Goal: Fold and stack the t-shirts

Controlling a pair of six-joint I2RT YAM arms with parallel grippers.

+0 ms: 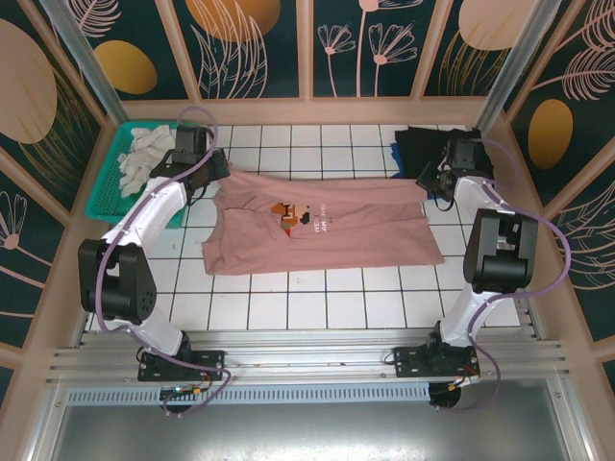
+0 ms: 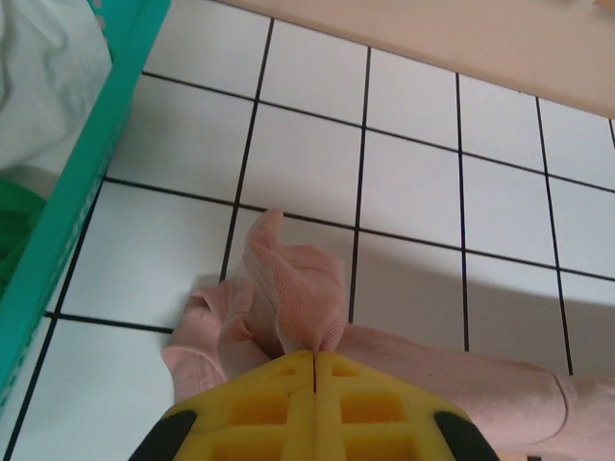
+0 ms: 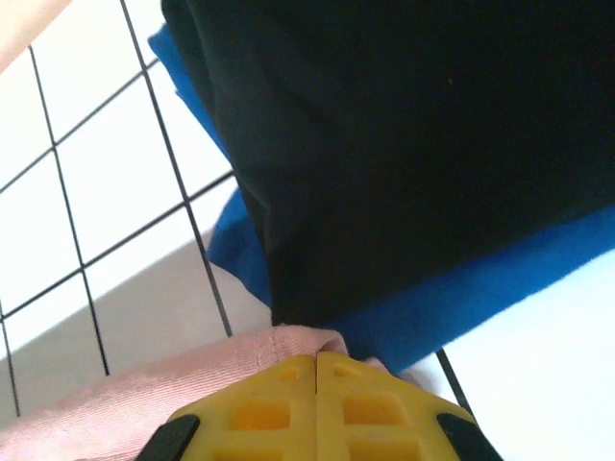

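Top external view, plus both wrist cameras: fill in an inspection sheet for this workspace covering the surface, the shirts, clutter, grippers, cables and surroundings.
Surface: white tiled table with dark grout lines, bare where no cloth lies.
Job's things: pink t-shirt mid-table with its far side lifted, print up; black t-shirt lying on a blue t-shirt at the far right; white cloth and green cloth bunched in the basket.
Clutter: teal basket at the far left.
Grippers: left gripper shut on the pink t-shirt's edge; right gripper shut on its opposite edge.
Cables: lavender cables loop along both arms, off the cloth.
Surroundings: wood-framed panels with leaf prints.
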